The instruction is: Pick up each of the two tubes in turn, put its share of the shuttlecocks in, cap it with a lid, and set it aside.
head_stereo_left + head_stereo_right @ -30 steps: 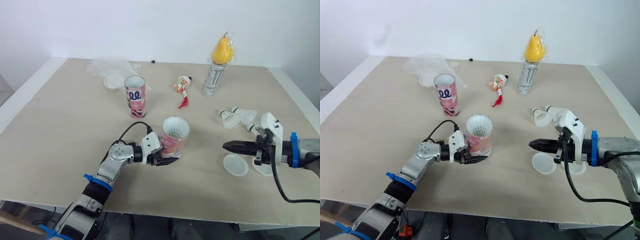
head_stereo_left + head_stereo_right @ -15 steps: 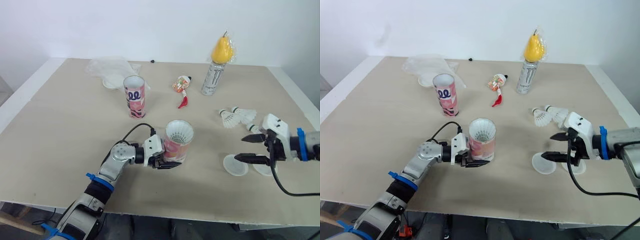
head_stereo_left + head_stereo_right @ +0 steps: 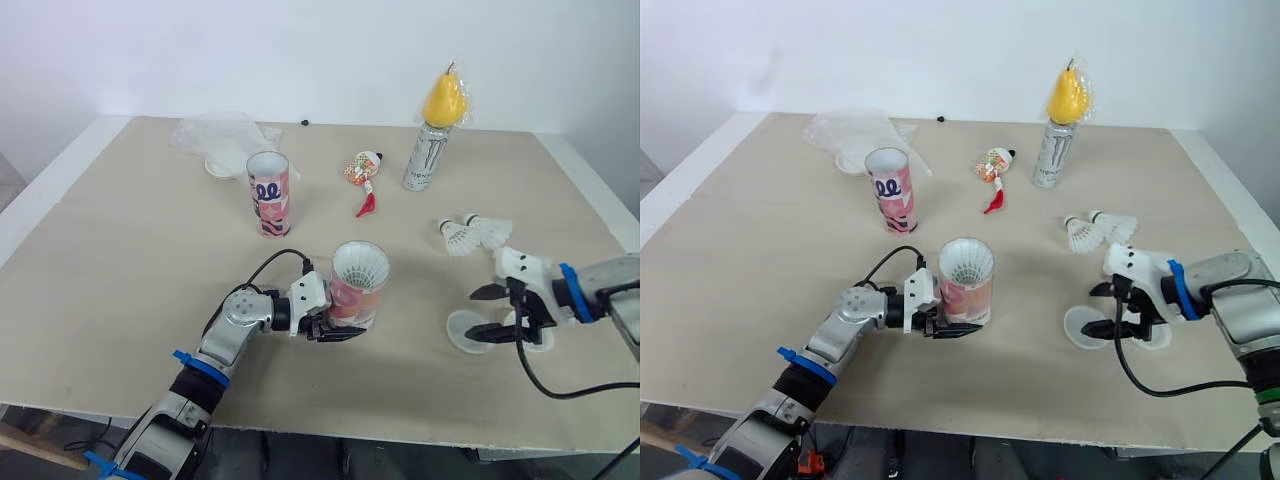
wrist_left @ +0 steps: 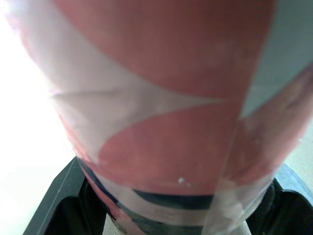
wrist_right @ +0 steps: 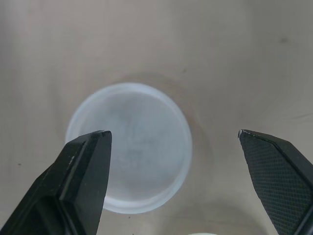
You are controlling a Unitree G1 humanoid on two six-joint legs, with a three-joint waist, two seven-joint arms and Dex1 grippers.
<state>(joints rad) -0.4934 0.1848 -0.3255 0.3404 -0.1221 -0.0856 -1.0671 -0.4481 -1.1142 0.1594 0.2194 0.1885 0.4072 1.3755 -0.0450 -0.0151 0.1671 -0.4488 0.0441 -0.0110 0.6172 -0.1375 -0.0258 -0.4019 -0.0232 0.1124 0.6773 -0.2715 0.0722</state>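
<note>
A pink patterned tube (image 3: 355, 290) stands at the table's front centre with a white shuttlecock (image 3: 358, 268) inside. My left gripper (image 3: 335, 326) is shut on its lower part; in the left wrist view the tube (image 4: 161, 112) sits between the black fingers (image 4: 54, 205). A second pink tube (image 3: 269, 193) stands upright farther back. Two loose shuttlecocks (image 3: 470, 232) lie at the right. My right gripper (image 3: 490, 312) is open just above a clear round lid (image 5: 131, 147), one finger on each side of it. Another lid (image 3: 530, 338) lies partly under that arm.
A drink can (image 3: 424, 158) topped with a wrapped yellow pear (image 3: 444, 98) stands at the back right. A red and white wrapped item (image 3: 365, 172) lies beside it. A clear plastic bag (image 3: 225, 132) and a white disc (image 3: 226, 163) lie at the back left.
My right gripper has gone from shut to open and drawn in over the clear lid. The left gripper has shifted the held tube slightly to the right.
</note>
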